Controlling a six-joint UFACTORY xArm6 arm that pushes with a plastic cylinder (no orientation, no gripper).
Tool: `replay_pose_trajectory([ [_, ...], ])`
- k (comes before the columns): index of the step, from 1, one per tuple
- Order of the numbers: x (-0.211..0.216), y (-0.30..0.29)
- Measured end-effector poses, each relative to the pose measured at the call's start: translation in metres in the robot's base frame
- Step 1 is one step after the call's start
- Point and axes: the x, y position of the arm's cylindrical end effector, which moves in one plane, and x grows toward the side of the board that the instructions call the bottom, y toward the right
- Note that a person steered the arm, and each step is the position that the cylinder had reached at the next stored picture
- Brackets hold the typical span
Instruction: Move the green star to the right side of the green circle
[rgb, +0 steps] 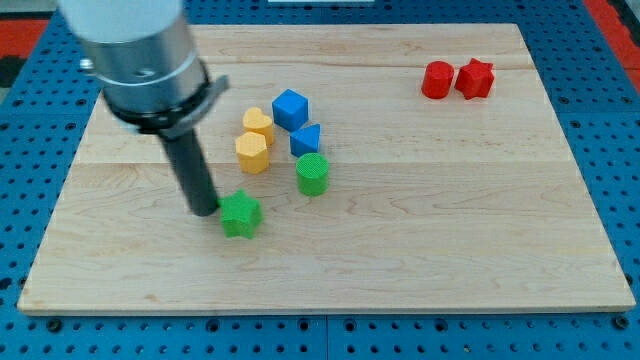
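At the board's lower-left quarter, the rod's tip (206, 210) sits on the wood, just at the 9 o'clock edge of the green star (240, 215). Contact looks likely, though the frame does not settle whether tip and star actually touch. The rod carries no jaws; nothing is gripped, it can only push.

Green star: lies flat on the wooden board (420, 230), well inside the edge. The green circle (312, 174) stands near it at roughly 2 o'clock, with a clear gap of bare wood between the two.

Task status, judged from the layout: not done. The star is on the circle's 8 o'clock side, so it sits left of and below it. It has yet to pass under the circle and come up at the circle's 3 o'clock. The tip's place at the star's 9 o'clock suits a push toward the view's right; most of the travel appears to remain.

Nearby clutter: blue triangle (305, 139) at the circle's 12 o'clock, close to it; blue cube (290, 108) beyond that; yellow heart (258, 124) and yellow hexagon (252, 153) at the circle's 10 o'clock. None lie on the path below the circle.

Far off at the board's 1 o'clock corner: red cylinder (437, 79) and red star (475, 79), side by side, well apart from the work.
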Motion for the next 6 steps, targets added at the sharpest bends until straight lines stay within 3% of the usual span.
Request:
replay_pose_trajectory([
  [1,0.002,0.048],
  [3,0.05,0.004],
  [6,0.023,0.136],
])
